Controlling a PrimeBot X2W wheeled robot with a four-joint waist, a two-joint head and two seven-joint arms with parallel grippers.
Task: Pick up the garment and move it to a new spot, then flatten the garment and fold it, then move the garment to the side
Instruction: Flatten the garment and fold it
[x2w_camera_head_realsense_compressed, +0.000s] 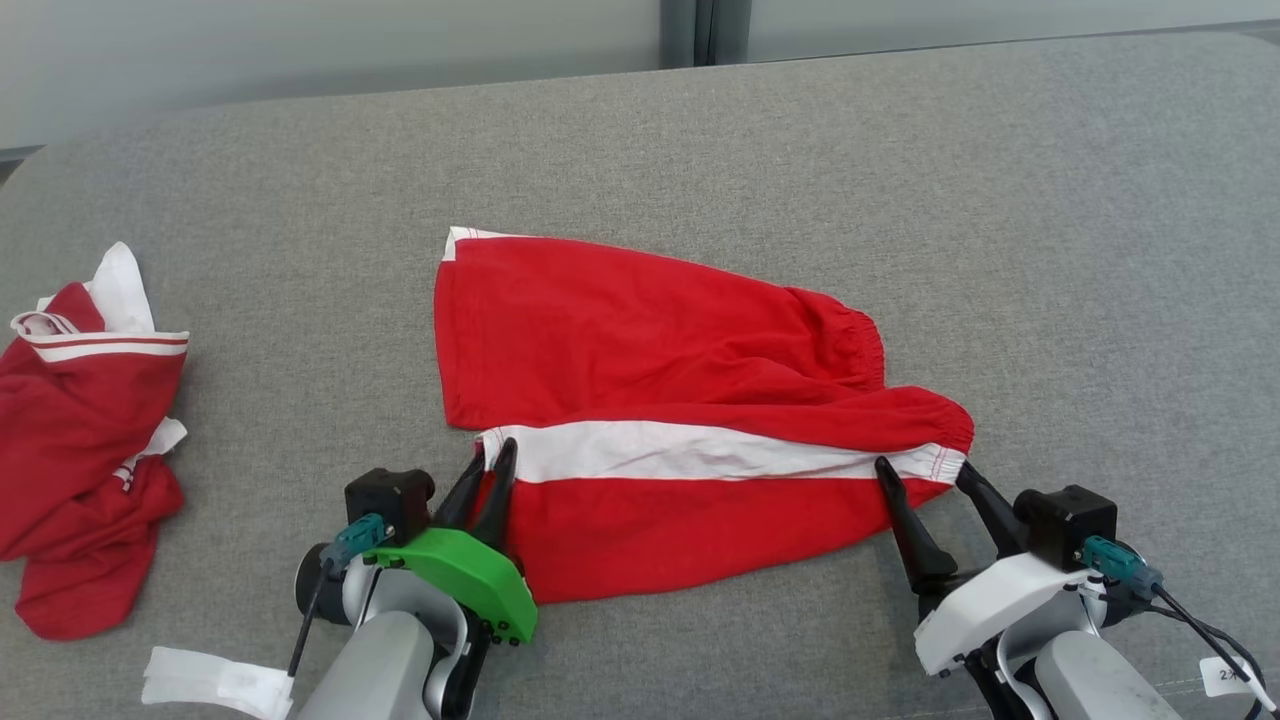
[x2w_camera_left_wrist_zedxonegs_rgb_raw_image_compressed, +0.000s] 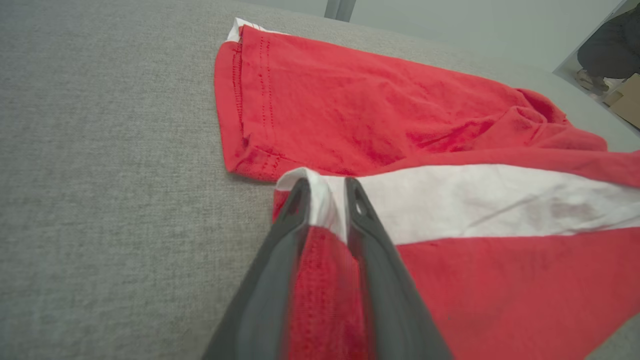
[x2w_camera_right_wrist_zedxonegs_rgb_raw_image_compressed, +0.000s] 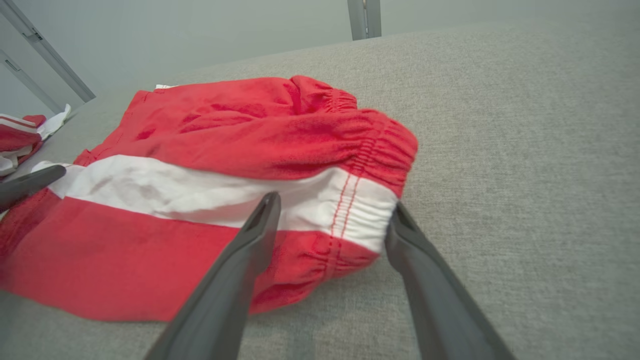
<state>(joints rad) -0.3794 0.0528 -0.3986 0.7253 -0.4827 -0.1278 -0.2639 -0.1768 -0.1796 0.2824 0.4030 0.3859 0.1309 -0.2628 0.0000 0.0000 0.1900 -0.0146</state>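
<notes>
Left gripper (x2w_camera_head_realsense_compressed: 493, 452) narrow, pinching garment (x2w_camera_head_realsense_compressed: 650, 340) at its white-striped hem corner; right gripper (x2w_camera_head_realsense_compressed: 920, 468) wide, straddling the waistband end. Beyond both, red cloth spread over grey cushion (x2w_camera_head_realsense_compressed: 700, 150). Well outside left gripper, second crumpled garment (x2w_camera_head_realsense_compressed: 80, 440).

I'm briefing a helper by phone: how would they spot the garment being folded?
Find the grey padded surface; look at its middle. The red shorts lie spread out there, with one broad white stripe; the other red garment, at the left edge, is a crumpled heap.
</notes>
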